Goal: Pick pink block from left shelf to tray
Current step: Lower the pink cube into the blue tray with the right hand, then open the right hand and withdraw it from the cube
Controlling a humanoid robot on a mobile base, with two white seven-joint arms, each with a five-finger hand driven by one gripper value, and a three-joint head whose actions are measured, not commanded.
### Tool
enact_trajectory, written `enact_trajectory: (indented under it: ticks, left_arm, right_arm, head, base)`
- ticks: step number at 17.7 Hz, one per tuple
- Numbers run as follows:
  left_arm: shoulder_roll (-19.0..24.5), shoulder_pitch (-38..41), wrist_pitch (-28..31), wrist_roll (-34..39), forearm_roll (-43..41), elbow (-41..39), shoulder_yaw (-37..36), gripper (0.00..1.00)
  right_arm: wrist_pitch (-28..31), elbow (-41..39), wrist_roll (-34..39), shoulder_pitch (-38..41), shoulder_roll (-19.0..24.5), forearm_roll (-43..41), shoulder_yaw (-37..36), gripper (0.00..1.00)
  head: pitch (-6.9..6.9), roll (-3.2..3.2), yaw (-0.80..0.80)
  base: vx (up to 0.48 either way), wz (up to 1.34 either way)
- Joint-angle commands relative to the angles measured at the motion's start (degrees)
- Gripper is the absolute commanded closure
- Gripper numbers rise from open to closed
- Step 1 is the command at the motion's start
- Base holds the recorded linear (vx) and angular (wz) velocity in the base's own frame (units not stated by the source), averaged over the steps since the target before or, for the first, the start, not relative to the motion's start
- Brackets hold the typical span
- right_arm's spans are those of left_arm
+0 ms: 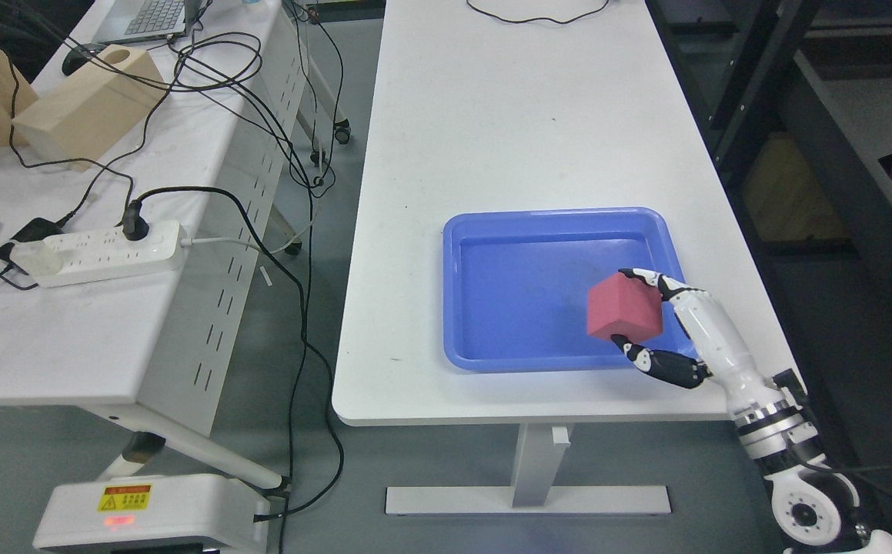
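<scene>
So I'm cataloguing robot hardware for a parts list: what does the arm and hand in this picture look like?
Only the right arm shows. The right hand has a white back and white finger segments with black joints and fingertips; the thumb is mostly black. The forearm is a smooth white shell, ending in a wrist of stacked silver and black rings. Below it sits a white round joint housing with a black cable beside it.

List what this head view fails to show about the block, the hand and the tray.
- Whether the pink block touches the blue tray floor or hangs above it: one angle only.
- The block's far right face: hidden by the right hand.
- Left arm: outside the frame.
- Left shelf: not identifiable.
</scene>
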Motion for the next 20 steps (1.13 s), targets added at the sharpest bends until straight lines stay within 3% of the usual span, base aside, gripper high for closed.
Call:
enact_trajectory:
  ticks: [1,10,12,16,20]
  left_arm:
    - [1.0,-1.7,0.0,0.0,0.0,-1.0,0.0,0.00]
    - [1.0,-1.7,0.0,0.0,0.0,-1.0,0.0,0.00]
    - [1.0,-1.7,0.0,0.0,0.0,-1.0,0.0,0.00]
    - [1.0,-1.7,0.0,0.0,0.0,-1.0,0.0,0.00]
    - [1.0,-1.7,0.0,0.0,0.0,-1.0,0.0,0.00]
  right_arm:
    - [0.3,0.0,1.1,1.1,0.1,0.1,0.8,0.94]
    - [2.3,0.0,6.1,2.6,-1.5,-0.1,0.7,0.90]
    - [2.4,0.0,6.1,2.6,-1.5,-0.6,0.5,0.80]
    - [3.4,-0.1,5.9,2.7,-1.5,-2.0,0.1,0.49]
    - [3.7,-0.1,5.9,3.0,-4.2,-6.6,-1.8,0.30]
  head:
    - [0.00,0.00,0.00]
    - [0.01,0.00,0.00]
    - [0.01,0.00,0.00]
    - [0.01,0.00,0.00]
    - [0.01,0.00,0.00]
  base:
    - [0.209,0.01]
    - [0.167,0.02]
    - [0.122,0.01]
    - [0.096,0.01]
    - [0.060,0.00]
